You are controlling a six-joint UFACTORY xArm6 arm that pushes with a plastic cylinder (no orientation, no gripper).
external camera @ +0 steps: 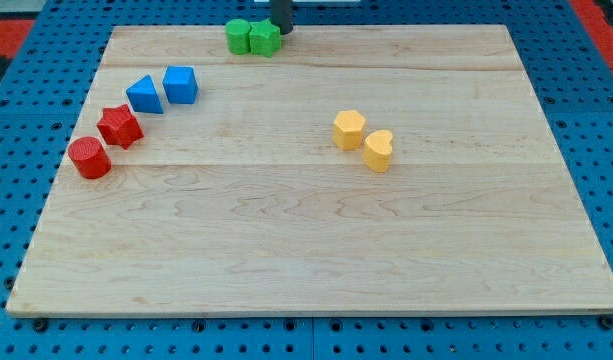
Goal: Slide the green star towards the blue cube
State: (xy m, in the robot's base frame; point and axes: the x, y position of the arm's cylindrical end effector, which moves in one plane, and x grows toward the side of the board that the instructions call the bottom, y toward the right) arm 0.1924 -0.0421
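Note:
The green star (266, 39) sits at the board's top edge, touching a rounded green block (237, 36) on its left. My tip (283, 31) is at the star's upper right side, right against it or nearly so. The rod runs up out of the view's top. The blue cube (180, 85) lies to the lower left of the green pair, in the board's upper left part. A blue triangle (144, 95) sits just to the left of the cube.
A red star (119, 126) and a red cylinder (89, 158) lie near the board's left edge, below the blue blocks. A yellow hexagon (349, 129) and a yellow heart (378, 150) sit right of the middle. The wooden board (316, 250) rests on a blue pegboard.

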